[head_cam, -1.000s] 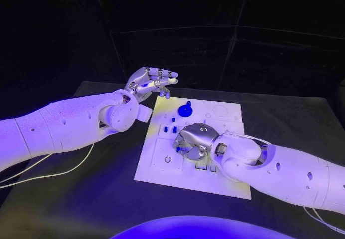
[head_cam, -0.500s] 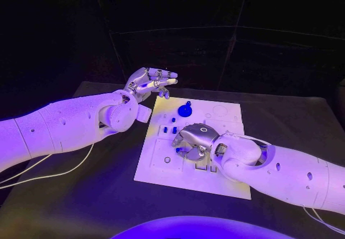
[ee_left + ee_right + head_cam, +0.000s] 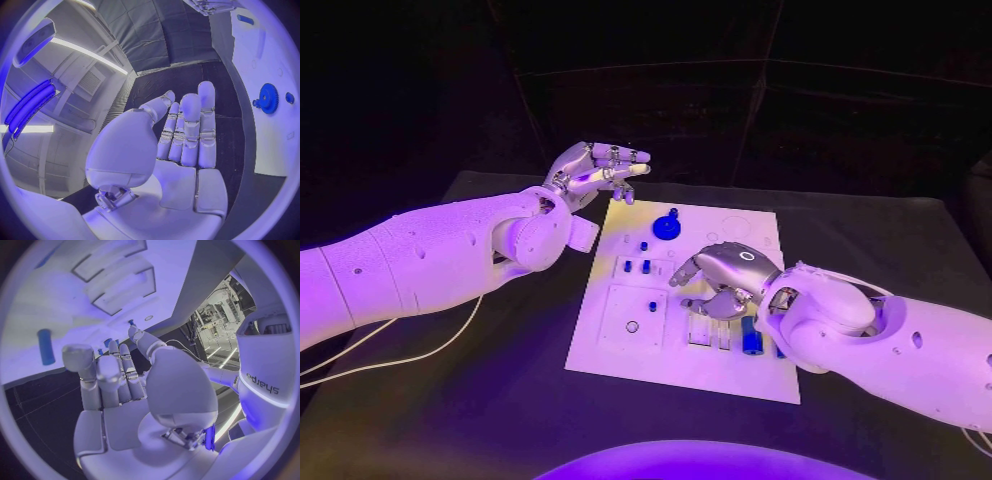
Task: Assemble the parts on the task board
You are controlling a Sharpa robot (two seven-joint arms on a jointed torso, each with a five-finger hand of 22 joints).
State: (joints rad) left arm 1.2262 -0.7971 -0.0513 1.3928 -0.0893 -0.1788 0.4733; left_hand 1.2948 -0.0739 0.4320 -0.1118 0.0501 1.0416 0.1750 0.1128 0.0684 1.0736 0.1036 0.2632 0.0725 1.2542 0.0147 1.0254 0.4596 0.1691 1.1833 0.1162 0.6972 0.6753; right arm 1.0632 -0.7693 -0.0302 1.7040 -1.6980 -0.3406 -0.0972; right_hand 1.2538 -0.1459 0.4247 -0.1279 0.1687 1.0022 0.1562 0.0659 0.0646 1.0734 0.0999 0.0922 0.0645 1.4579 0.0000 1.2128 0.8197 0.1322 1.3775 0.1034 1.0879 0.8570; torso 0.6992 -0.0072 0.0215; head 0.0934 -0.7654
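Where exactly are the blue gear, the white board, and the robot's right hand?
blue gear point(image 3: 669, 224), head view, its round face.
white board point(image 3: 629, 348), head view, bare near-left corner area.
right hand point(image 3: 720, 276), head view, back of the hand over the board.

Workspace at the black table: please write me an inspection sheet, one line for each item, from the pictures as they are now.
Surface: black table, dark and flat.
Job's things: white rectangular task board mid-table; round blue gear part near its far edge; small blue peg parts standing in it; blue cylinder part near the right hand.
Clutter: nothing seen.
Hands: left hand raised beyond the board's far corner, holding nothing; right hand over the board, fingers curled downward.
Cables: white cable under the left arm.
Surroundings: dark backdrop.
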